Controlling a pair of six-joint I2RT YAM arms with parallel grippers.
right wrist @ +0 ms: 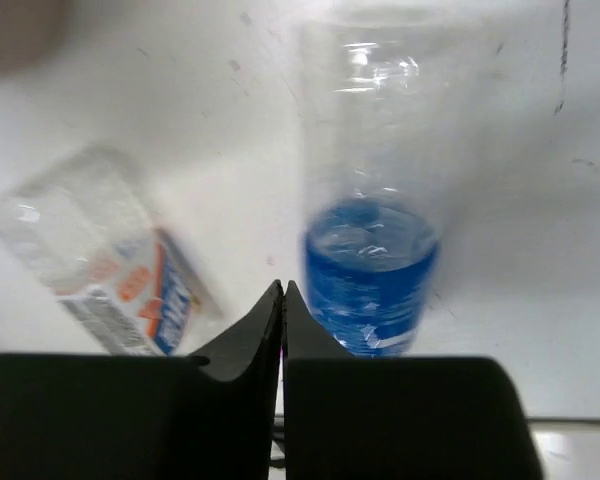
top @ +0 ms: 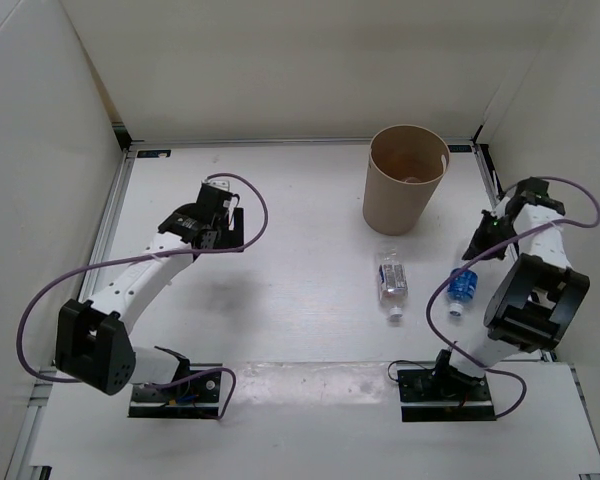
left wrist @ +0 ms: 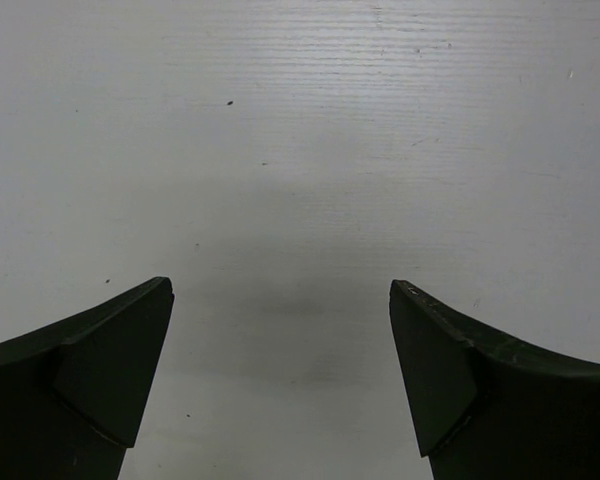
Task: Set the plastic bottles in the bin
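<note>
Right gripper (right wrist: 283, 292) fills the bottom of its wrist view, its two black fingers pressed together tip to tip with nothing between them. Just past the tips, at 1 o'clock, the blue bottle (right wrist: 372, 270) lies on its side on the table (right wrist: 540, 250). It is beside the closed tips, not in them. At 9 o'clock of the tips lies the pale bottle (right wrist: 105, 250), also on its side.

From above, both bottles sit at about 4 o'clock of the table's middle. The pale one is at 6 o'clock of the bin (top: 405, 178) and the blue one at 5 o'clock, each with its white cap (top: 454, 312) toward 6 o'clock. Neither is in the bin, and what the bin holds I cannot tell. Left gripper (left wrist: 280, 290) hangs with fingers wide apart over bare table at 9 o'clock, well apart from both bottles.

Both bottles look empty, so light, with thin clear walls that should dent under a hard squeeze. Round and smooth, they will likely roll or squirt away from an off-centre pinch. The best hold, I judge, is across the body at the label band, or at the stiffer neck under the cap.
</note>
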